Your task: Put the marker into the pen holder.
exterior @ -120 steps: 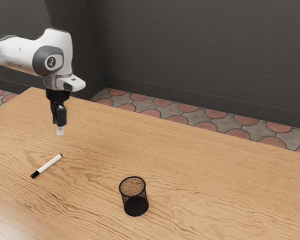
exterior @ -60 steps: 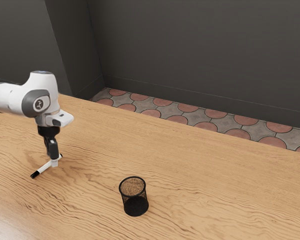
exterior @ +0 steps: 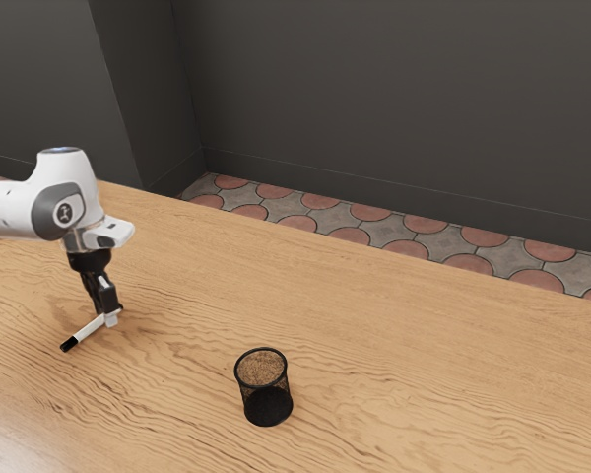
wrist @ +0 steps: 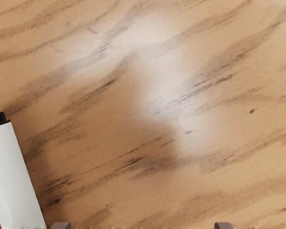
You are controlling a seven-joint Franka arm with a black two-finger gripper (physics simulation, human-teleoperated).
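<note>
Dark grey walls [exterior: 394, 108] meet a patterned tile floor [exterior: 318, 212] behind the wood-grained desk [exterior: 424, 345]. On it lies the marker [exterior: 89, 329], probably light, stiff and ready to roll; its middle seems the best hold. Low by the end opposite its black cap, the pincer [exterior: 105, 318] is spread, the barrel outside its gap. The pen holder [exterior: 267, 402] stands apart.

— Looks softly lit in the exterior view?
— Yes; gleams pale on the tabletop [exterior: 424, 335] at lower left, turns dim on the wall [exterior: 374, 99].
— And in the wrist view?
— Glares milky white in patches, falls into soft shadow beside the marker [wrist: 14, 176].
</note>
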